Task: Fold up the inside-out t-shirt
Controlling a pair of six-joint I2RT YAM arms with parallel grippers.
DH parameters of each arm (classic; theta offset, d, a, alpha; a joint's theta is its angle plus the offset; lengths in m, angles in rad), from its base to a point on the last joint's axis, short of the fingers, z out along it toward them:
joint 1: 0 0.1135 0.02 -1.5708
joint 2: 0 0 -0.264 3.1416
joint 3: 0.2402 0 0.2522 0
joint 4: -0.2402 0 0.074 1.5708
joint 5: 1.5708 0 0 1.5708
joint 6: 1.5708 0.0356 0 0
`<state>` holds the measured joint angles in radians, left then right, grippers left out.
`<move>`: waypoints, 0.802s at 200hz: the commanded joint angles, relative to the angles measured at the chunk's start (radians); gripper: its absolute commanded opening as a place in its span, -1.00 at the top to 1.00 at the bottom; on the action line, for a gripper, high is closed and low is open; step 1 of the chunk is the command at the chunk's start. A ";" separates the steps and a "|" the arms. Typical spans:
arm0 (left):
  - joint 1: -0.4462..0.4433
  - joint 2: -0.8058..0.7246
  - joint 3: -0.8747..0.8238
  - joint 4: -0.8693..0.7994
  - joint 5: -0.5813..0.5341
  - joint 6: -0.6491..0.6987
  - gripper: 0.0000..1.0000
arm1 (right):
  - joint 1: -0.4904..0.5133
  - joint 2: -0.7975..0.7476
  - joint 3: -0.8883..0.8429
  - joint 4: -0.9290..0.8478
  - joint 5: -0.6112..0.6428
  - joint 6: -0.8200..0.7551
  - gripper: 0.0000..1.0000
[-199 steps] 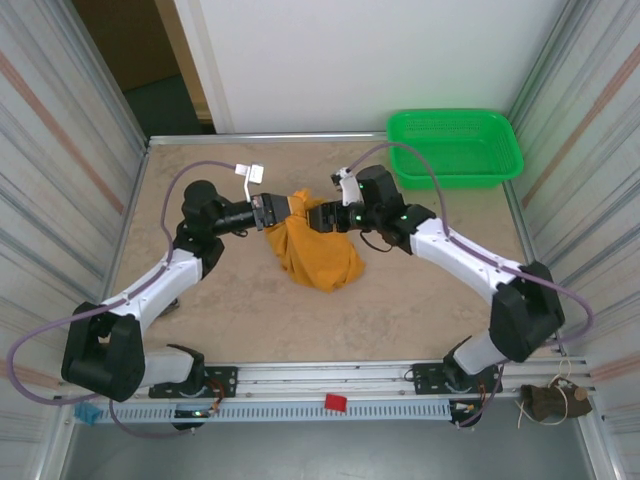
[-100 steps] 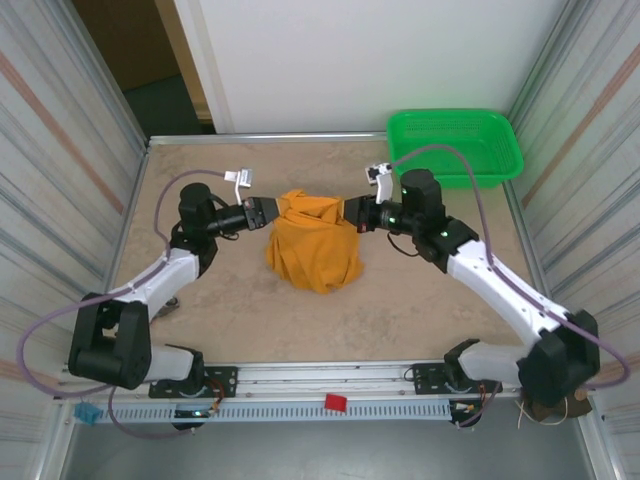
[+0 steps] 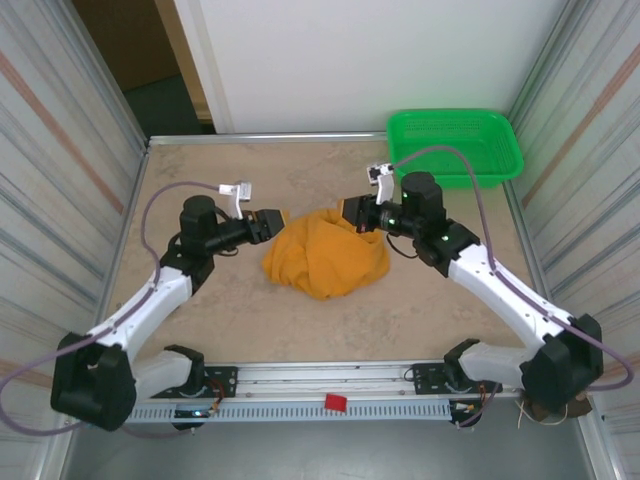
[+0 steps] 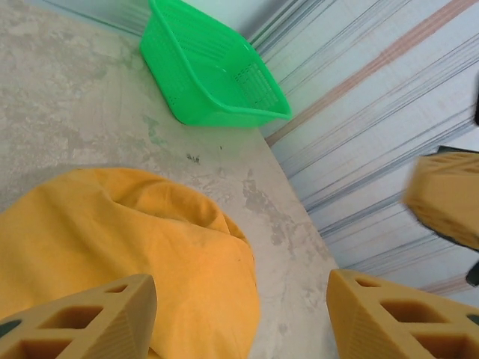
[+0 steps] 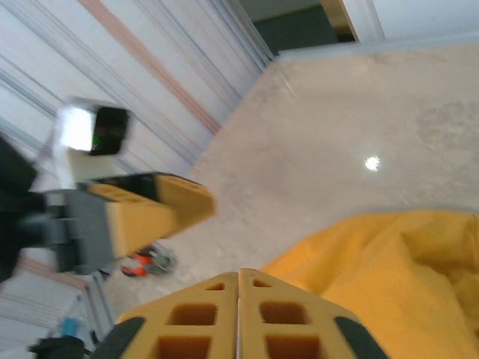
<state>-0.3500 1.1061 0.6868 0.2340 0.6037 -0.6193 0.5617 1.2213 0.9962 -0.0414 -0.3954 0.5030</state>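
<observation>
top external view: the inside-out t-shirt [image 3: 325, 258] is lying as a rumpled mustard-orange heap in the middle of the table [image 3: 250, 315], not yet spread flat or folded. no tag or print is showing. the left gripper [image 3: 270, 222] is sitting just beside the heap's upper left edge. the right gripper [image 3: 350, 212] is sitting at its upper right edge, well above the cloth. the green basket [image 3: 455, 150] is standing well apart at the far right corner.

left wrist view: the fingers [image 4: 82, 321] are standing spread wide with nothing between them. the cloth is lying below and to one side, and bare table is showing beyond it.

right wrist view: the fingers [image 5: 187, 329] are pressing together along their whole length. no cloth is visible in the seam between them, and the shirt is lying well below the tips.

handling judgement: the shirt is looking light, soft and limp. it is likely to sag, bunch and drag on the table rather than hold any shape. a pinch on a single layer at a hem, shoulder seam or sleeve edge is looking best, one hold per arm and well apart, so the cloth is pulled flat. a grab into the middle of the heap is risking several layers at once.
</observation>
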 commanded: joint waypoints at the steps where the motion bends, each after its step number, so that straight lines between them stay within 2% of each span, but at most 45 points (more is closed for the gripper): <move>1: -0.082 -0.043 -0.024 -0.119 -0.221 0.013 -0.31 | -0.025 0.100 0.029 -0.136 0.104 -0.111 -0.04; 9: -0.129 -0.046 -0.045 -0.109 -0.277 -0.014 -0.38 | -0.049 0.135 0.026 -0.147 0.141 -0.123 -0.22; 19: -0.187 -0.031 -0.055 -0.095 -0.334 -0.042 -0.40 | -0.098 0.186 0.024 -0.142 0.133 -0.122 -0.31; 38: -0.274 0.042 -0.024 -0.085 -0.433 -0.087 -0.47 | -0.180 0.296 0.050 -0.118 0.078 -0.108 -0.37; 68: -0.348 0.253 0.140 -0.100 -0.487 -0.115 -0.50 | -0.234 0.465 0.119 -0.129 0.005 -0.121 -0.41; 85: -0.364 0.371 0.244 -0.179 -0.491 -0.099 -0.49 | -0.241 0.522 0.120 -0.116 -0.059 -0.118 -0.41; 96: -0.365 0.416 0.268 -0.213 -0.477 -0.076 -0.42 | -0.238 0.533 0.104 -0.096 -0.100 -0.108 -0.41; 122: -0.340 0.416 0.172 -0.228 -0.468 -0.056 -0.27 | -0.234 0.533 0.034 -0.007 -0.180 -0.057 -0.40; 131: -0.322 0.405 0.122 -0.222 -0.454 -0.055 -0.25 | -0.230 0.544 0.018 0.024 -0.214 -0.037 -0.31; 140: -0.302 0.393 0.077 -0.221 -0.448 -0.045 -0.24 | -0.223 0.555 0.002 0.059 -0.241 -0.015 -0.07; 160: -0.270 0.379 0.007 -0.220 -0.448 -0.006 -0.24 | -0.211 0.559 -0.037 0.132 -0.284 0.033 0.89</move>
<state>-0.6571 1.5135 0.7712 0.0620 0.1593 -0.6800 0.3328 1.7645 1.0016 -0.0196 -0.5709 0.4614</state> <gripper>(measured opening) 0.621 0.333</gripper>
